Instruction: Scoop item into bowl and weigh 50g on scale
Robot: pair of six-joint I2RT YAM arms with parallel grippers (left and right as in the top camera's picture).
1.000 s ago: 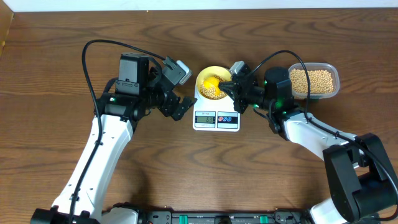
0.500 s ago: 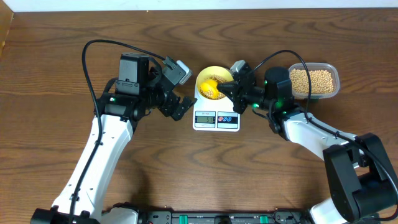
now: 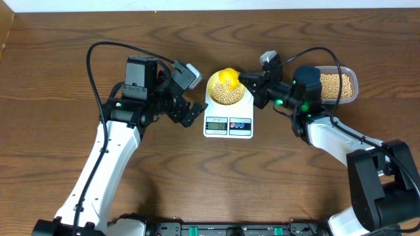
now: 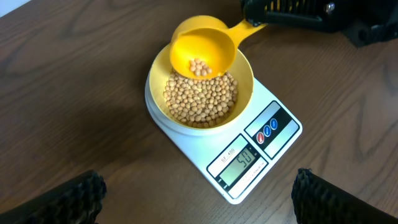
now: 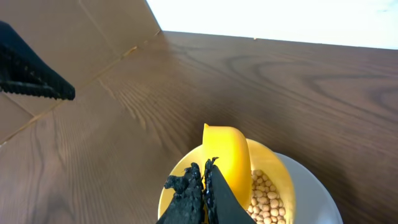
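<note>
1. Left gripper: mine. The jaws stand wide and carry nothing. It is parked just left of the scale, facing it.

2. Right gripper: mine. It is clamped tight on the handle of a yellow scoop, and from my right wrist view the black fingers are pressed together around that handle.

3. Scoop: it is over the far rim of the bowl and tilted. A few beans lie in its cup.

4. Bowl: pale yellow and round, sitting on the scale's platform. It is roughly half full of beans.

5. Scale: white and rectangular, on the brown wooden surface between my two arms. Its grey display and three buttons face the near edge. The display is lit, and it reads about 50.

6. Container: clear plastic, to the right of the scale behind my right arm, well apart from the bowl. It holds a layer of the same tan beans.
</note>
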